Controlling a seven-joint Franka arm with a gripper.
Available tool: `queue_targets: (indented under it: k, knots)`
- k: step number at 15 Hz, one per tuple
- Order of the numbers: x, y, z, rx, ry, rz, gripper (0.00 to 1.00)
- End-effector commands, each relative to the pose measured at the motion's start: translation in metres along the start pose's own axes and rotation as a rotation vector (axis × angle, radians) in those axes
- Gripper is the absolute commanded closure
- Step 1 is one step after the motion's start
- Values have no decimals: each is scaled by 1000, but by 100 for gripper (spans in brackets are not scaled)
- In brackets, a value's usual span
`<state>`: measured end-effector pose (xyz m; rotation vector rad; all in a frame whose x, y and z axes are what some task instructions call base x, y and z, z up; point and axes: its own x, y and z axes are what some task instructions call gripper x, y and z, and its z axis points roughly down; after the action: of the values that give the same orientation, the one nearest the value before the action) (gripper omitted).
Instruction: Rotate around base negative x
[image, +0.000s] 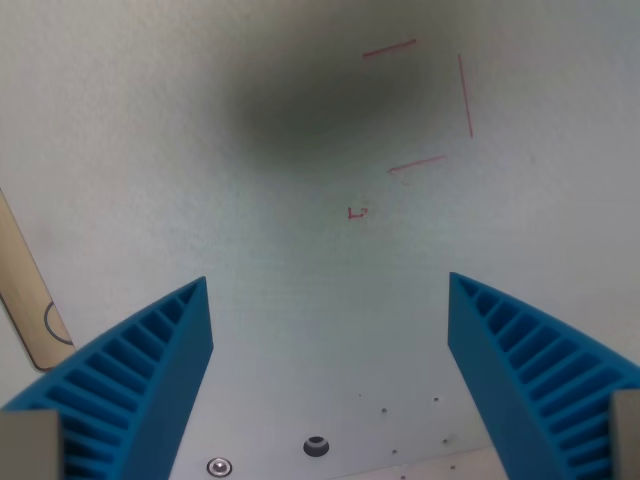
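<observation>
Claw (328, 290) spread wide, empty; blue fingers (150, 365) cut off at bottom edge; wooden strip (25, 290) partly out of frame.

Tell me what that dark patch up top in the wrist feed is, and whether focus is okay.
In the wrist view the dark patch looks like a soft-edged shadow on the white table, not an object; the red marks beside it are slightly soft but readable; the blue fingers of the open gripper show crisp ribs; no glare.
</observation>
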<state>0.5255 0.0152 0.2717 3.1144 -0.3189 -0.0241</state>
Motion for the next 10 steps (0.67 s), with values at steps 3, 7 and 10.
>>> queue_targets:
  k: [3, 7, 10]
  knots:
    - [0, 0, -2, -33, 11, 1, 0]
    - [0, 0, -2, -79, 20, 2, 0]
    - [0, 0, -2, -113, 27, 3, 0]
